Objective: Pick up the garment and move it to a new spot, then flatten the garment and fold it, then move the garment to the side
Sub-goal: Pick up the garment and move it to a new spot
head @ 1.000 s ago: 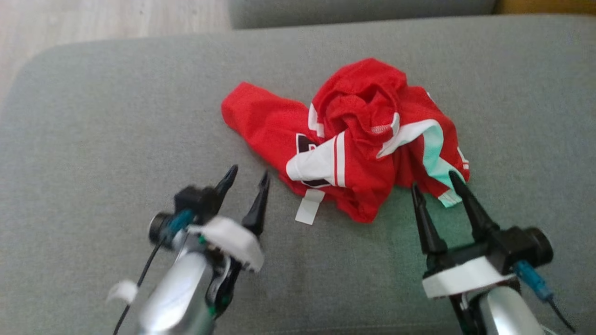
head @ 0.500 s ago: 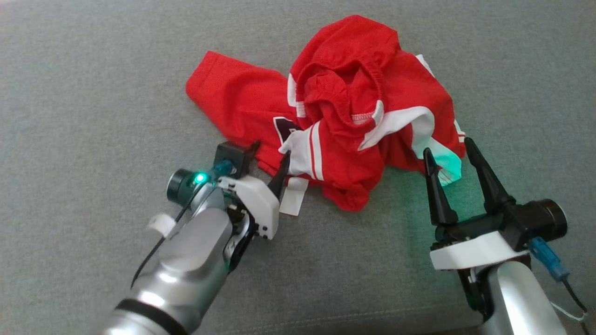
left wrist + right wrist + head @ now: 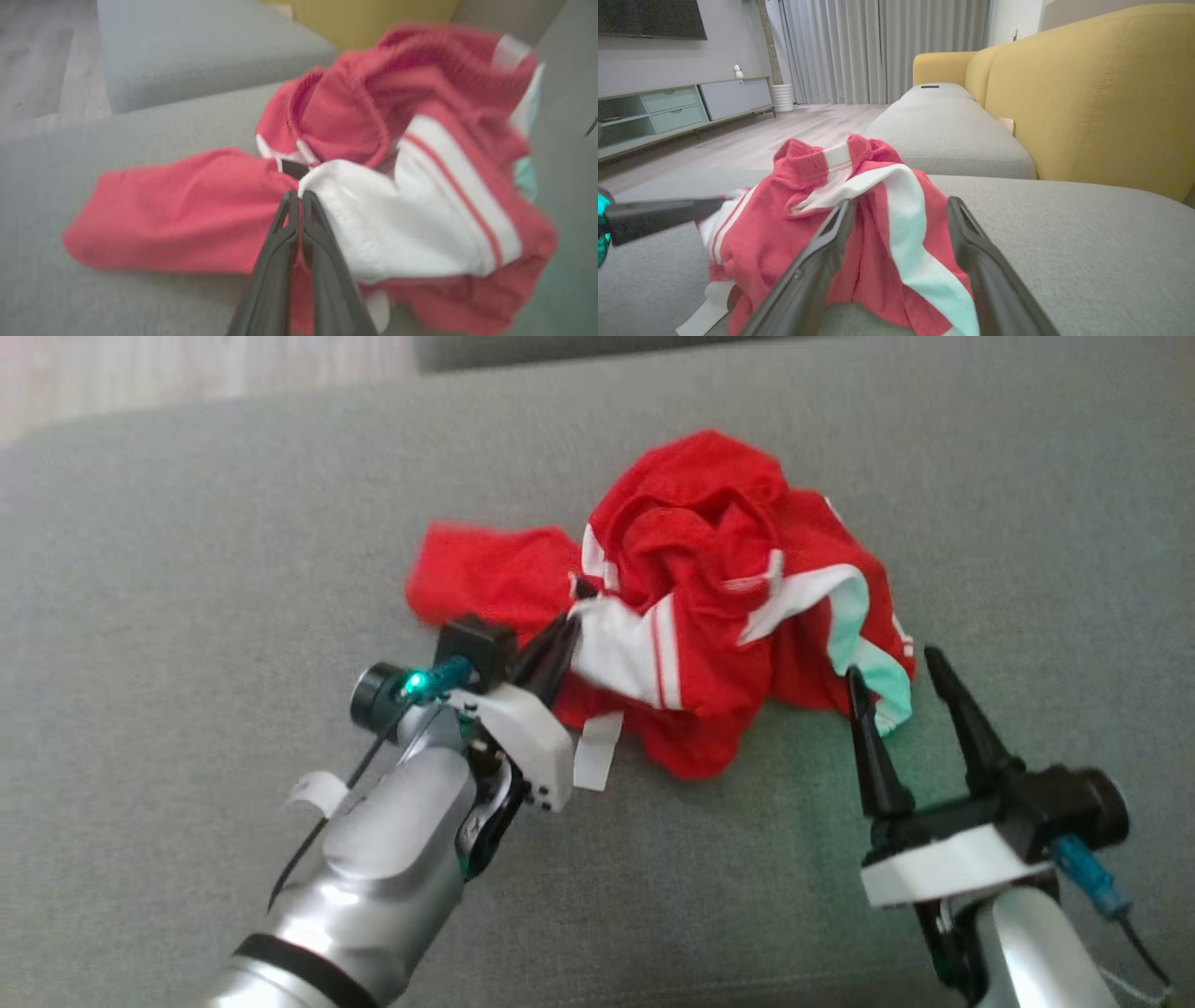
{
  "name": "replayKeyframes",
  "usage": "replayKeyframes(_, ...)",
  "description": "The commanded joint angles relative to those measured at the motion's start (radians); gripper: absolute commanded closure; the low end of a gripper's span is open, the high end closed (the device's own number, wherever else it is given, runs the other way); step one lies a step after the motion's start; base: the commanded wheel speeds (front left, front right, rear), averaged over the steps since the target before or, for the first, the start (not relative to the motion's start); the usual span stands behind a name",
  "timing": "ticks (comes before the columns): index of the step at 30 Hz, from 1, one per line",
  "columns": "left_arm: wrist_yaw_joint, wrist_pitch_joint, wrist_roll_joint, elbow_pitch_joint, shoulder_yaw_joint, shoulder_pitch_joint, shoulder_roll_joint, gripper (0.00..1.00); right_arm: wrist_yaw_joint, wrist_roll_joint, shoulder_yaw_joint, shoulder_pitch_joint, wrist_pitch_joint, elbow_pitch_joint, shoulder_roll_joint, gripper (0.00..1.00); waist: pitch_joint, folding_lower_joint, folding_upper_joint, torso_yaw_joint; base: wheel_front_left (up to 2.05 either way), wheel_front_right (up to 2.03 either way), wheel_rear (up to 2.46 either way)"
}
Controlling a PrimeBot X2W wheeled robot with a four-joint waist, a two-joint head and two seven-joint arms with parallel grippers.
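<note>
Room inventory, as we record it from the right wrist view; places are given from the fingers of the right gripper [image 3: 901, 201].

1. Grey seat cushion [image 3: 1064, 233]: beneath the fingers and to their right, woven cloth.
2. Second grey cushion [image 3: 948, 135]: beyond the fingertips; a small dark object [image 3: 929, 86] lies at its far end.
3. Yellow backrest [image 3: 1101, 93]: right of the fingers, running away from them.
4. Pale wood floor [image 3: 794, 126]: beyond the fingertips, to the left.
5. Grey curtains [image 3: 878, 46]: far ahead, drawn, reaching the floor.
6. Low cabinet [image 3: 682, 107]: far left, with pale green drawers; we note a small white object [image 3: 737, 71] on top.
7. Dark screen [image 3: 649, 18]: above the cabinet, on a grey wall [image 3: 691, 60].
8. Light: soft and even.
</note>
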Motion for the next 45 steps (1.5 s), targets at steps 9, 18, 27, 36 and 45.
replayKeyframes(9,-0.032,-0.014,0.031,-0.365,0.200,-0.031,0.126,1.00,0.007,0.035,0.031,0.061,-0.002,-0.016,0.001,0.00,-0.147,0.0000,0.0000,0.055,0.00,0.00,0.00)
replayKeyframes(18,-0.014,0.036,0.031,-0.473,0.313,-0.150,0.290,1.00,0.007,0.034,0.023,0.091,-0.002,-0.028,0.001,0.00,-0.162,0.0000,0.0000,0.100,0.00,0.00,0.00)
replayKeyframes(27,0.055,0.082,0.028,-0.552,0.446,-0.150,0.491,1.00,0.007,0.015,0.012,0.084,-0.002,-0.035,0.002,0.00,-0.118,0.0000,0.0000,0.188,0.00,0.00,0.00)
replayKeyframes(36,0.100,0.024,-0.018,-0.460,0.531,-0.014,0.545,1.00,0.007,-0.011,0.015,0.062,-0.002,-0.034,-0.001,0.00,-0.077,0.0000,0.0000,0.248,0.00,0.00,0.00)
replayKeyframes(45,0.038,-0.006,-0.074,-0.240,0.533,0.085,0.466,1.00,0.007,-0.009,0.038,0.025,-0.002,-0.034,-0.017,0.00,-0.033,0.0000,0.0000,0.230,0.00,0.00,0.00)
